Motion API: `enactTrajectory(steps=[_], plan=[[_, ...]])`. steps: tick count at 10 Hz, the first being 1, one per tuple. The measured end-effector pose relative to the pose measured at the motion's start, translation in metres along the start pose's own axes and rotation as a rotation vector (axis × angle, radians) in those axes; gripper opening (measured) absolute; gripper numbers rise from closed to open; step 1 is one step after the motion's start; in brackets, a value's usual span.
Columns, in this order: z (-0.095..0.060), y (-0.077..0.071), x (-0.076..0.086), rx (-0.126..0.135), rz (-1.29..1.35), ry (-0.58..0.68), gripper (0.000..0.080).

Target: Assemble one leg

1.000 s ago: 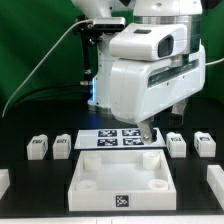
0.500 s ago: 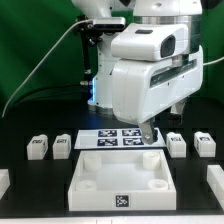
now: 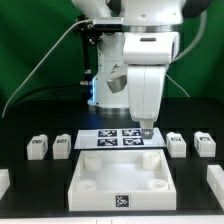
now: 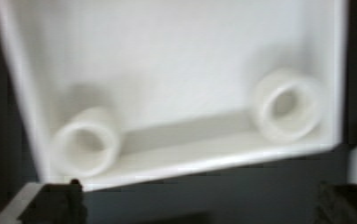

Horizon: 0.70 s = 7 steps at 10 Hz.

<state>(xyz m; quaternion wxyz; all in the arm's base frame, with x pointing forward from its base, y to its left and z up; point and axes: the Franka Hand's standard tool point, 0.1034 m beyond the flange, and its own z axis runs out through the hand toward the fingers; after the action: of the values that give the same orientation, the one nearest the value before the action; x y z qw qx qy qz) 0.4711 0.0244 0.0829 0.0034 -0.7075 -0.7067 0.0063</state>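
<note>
Four legs (image 3: 62,144) stand loose beyond the tray-like top's (image 3: 100,195) far edge, two past each far corner, and the nearest leg (image 3: 177,144) waits just off the corner on the exterior view's right. The gripper (image 3: 147,127) hangs low over that far edge, above the marker board (image 3: 112,137). Its fingertips (image 4: 61,200) are spread wide and empty, probably on their way to the tray-like top.

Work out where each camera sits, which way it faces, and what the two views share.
Exterior view: stands apart, facing the robot across the black table; shows the arm, its pincer near the tray, legs either side.
Wrist view: on the wrist, looking down into the tray; only the pincer's fingertips show.
Shared: the tray and the pincer.
</note>
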Motion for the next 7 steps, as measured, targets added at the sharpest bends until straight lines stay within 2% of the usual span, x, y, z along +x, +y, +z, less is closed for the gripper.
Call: enactTrajectory(steps=[1, 2, 3, 5, 6, 7], plan=[[0.017, -0.021, -0.016, 0.015, -0.134, 0.006, 0.0650], [0.031, -0.029, -0.026, 0.025, -0.166, 0.015, 0.0650], [0.042, -0.031, -0.029, 0.026, -0.145, 0.021, 0.0650], [0.063, -0.033, -0.030, 0.056, -0.110, 0.030, 0.0650], [0.072, -0.036, -0.025, 0.073, -0.050, 0.031, 0.0650], [0.075, -0.040, -0.018, 0.103, 0.034, 0.026, 0.0650]])
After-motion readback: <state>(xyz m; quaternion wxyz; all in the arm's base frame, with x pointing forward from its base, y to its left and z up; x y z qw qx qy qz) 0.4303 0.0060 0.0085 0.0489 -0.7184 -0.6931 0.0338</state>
